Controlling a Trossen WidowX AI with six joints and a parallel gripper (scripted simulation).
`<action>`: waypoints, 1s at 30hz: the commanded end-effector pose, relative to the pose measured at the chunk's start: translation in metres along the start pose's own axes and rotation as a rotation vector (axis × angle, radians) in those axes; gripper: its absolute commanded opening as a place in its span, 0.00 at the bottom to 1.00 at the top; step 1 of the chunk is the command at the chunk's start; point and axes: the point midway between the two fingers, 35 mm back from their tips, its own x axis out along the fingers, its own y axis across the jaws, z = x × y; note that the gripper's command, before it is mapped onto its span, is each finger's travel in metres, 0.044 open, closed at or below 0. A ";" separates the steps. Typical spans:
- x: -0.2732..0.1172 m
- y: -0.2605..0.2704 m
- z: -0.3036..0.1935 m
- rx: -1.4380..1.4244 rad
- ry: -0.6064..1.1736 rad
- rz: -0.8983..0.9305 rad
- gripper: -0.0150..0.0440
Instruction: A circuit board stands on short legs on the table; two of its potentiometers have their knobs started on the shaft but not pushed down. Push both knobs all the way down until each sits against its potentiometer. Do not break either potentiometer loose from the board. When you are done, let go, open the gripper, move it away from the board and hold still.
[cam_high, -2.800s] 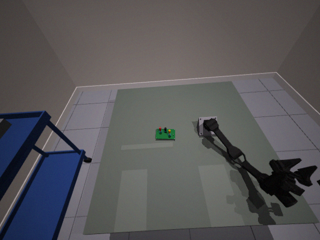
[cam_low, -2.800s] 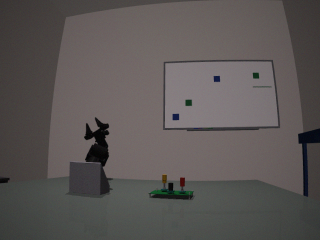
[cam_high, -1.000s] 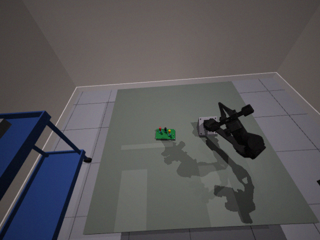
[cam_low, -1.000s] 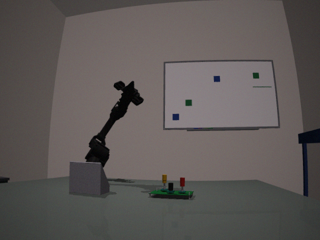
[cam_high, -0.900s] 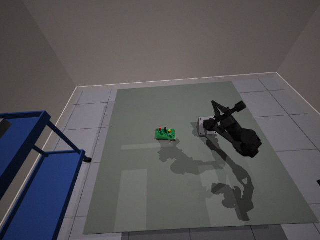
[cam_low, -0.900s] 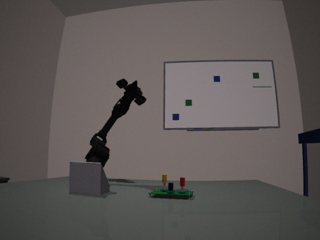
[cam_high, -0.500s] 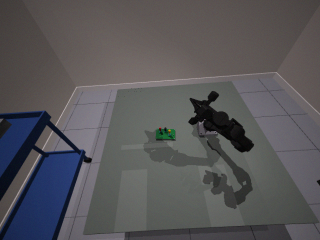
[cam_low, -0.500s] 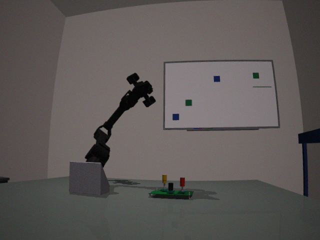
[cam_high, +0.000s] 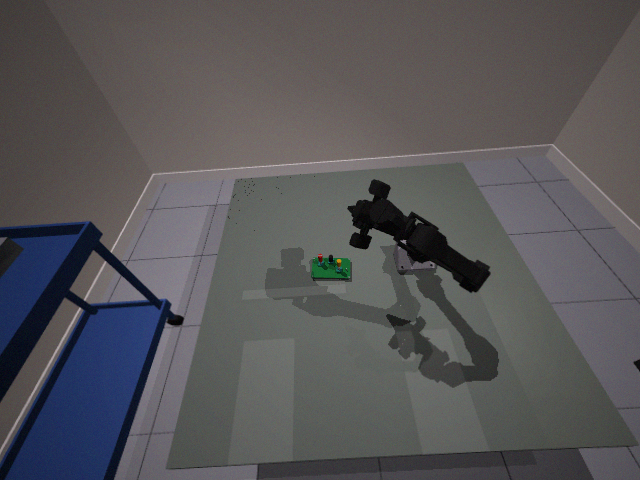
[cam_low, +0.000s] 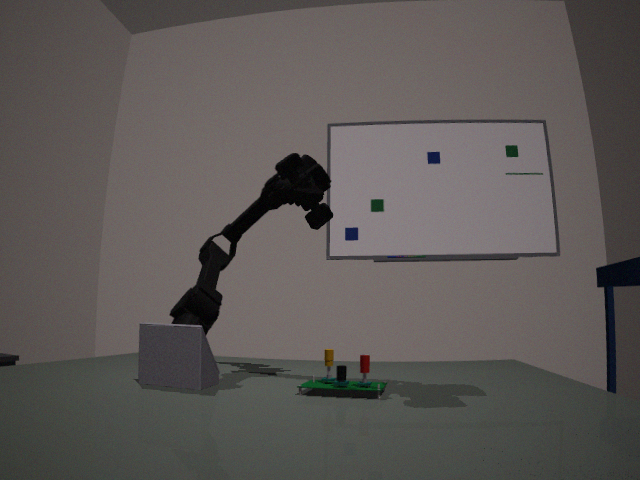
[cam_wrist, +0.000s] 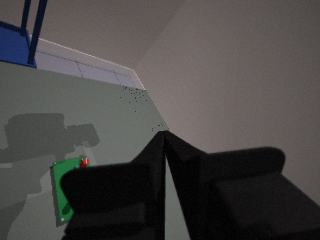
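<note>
The green circuit board (cam_high: 330, 275) (cam_low: 320, 386) (cam_wrist: 59, 186) stands on short legs on the table. A red knob (cam_high: 320, 257) (cam_low: 364, 363) (cam_wrist: 85, 162) and a yellow knob (cam_high: 339, 262) (cam_low: 329, 357) stand high, with bare shaft showing under each in the exterior view. A black knob (cam_high: 330, 258) (cam_low: 341, 373) sits low, close to its potentiometer. My gripper (cam_high: 349, 208) (cam_wrist: 163, 135) is shut and empty, high above the table and well clear of the board. In the wrist view its fingers hide part of the board and the yellow knob.
The arm's grey base block (cam_high: 413, 264) (cam_low: 170, 356) stands on the table beside the board. A blue cart (cam_high: 98, 356) (cam_low: 610, 330) (cam_wrist: 15, 45) stands off the table's side. A whiteboard (cam_low: 444, 217) hangs on the wall behind.
</note>
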 end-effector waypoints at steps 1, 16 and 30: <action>0.027 0.014 -0.012 0.055 0.097 0.087 0.25; 0.100 0.067 -0.062 0.278 0.458 0.320 0.25; 0.139 0.115 -0.113 0.521 0.831 0.447 0.25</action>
